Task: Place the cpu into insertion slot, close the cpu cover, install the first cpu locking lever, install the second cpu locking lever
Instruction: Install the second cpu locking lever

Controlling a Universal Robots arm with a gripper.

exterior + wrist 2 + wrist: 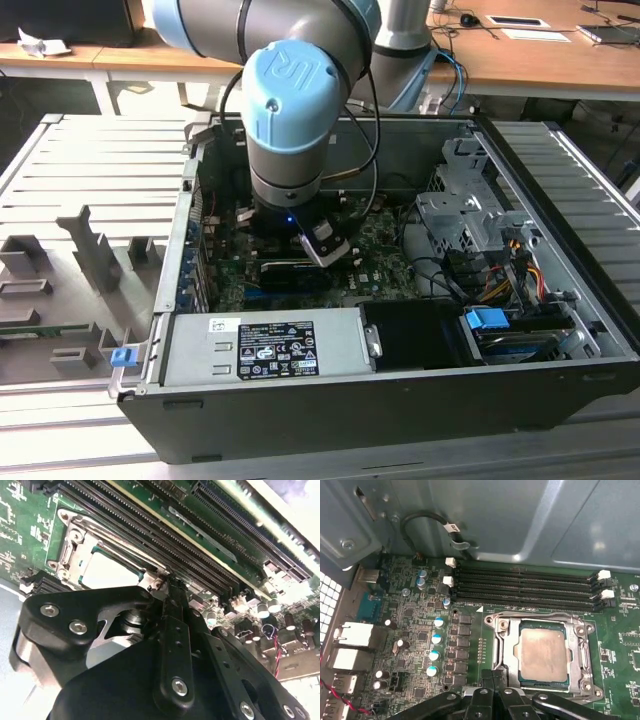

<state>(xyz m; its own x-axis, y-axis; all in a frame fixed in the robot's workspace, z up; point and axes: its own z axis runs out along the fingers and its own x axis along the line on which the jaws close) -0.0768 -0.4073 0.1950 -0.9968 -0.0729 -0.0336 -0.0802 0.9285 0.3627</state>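
**CPU is seated, cover is down, hand sits at the socket edge**

The cpu lies flat in the insertion slot, and the cpu cover looks closed around it, framing the silver top. The hand has its fingers pressed together with nothing pinched, tips touching down at the socket's edge right beside a bank of memory slots, probably working a locking lever there.

My worry: if the tips slip off that thin lever, they could scrape the green motherboard or bump the small capacitors nearby. An unlatched lever could also let the cover spring up.
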